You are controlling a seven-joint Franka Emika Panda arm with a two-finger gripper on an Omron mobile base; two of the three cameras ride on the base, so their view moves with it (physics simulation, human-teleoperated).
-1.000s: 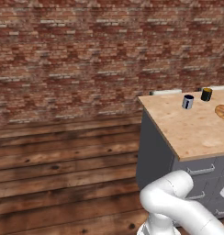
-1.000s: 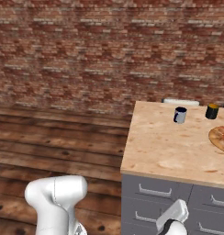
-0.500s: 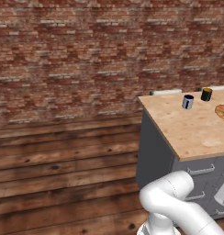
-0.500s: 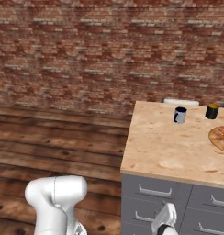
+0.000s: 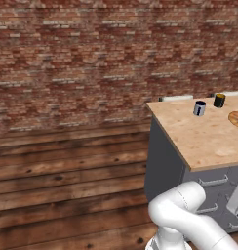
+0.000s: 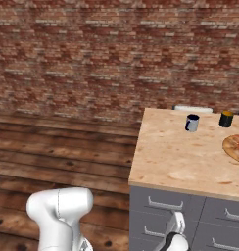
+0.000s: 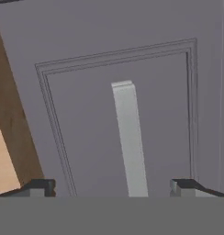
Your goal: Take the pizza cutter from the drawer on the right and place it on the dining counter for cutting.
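- Claw (image 7: 112,186) jaws stand wide apart with nothing between them, close in front of a grey drawer front (image 7: 127,114) of the dining counter (image 6: 185,157).
- Silver bar handle (image 7: 130,142) on that front runs lengthwise from between the finger tips (image 7: 40,187) toward the top of the hand view, tilted slightly left, one end visible above.
- Whether the pizza cutter lies behind this closed front cannot be told.
- Right base view has the hand low against the counter's grey base, beside the handled drawer fronts.
- On the counter's wood top: a white mug with a dark blue inside, a black can with a yellow top (image 6: 226,118) near it, and a pizza (image 6: 235,148) at the right edge.
- Behind the counter, a brick wall (image 5: 91,58); beside it, a plank floor (image 5: 67,171).
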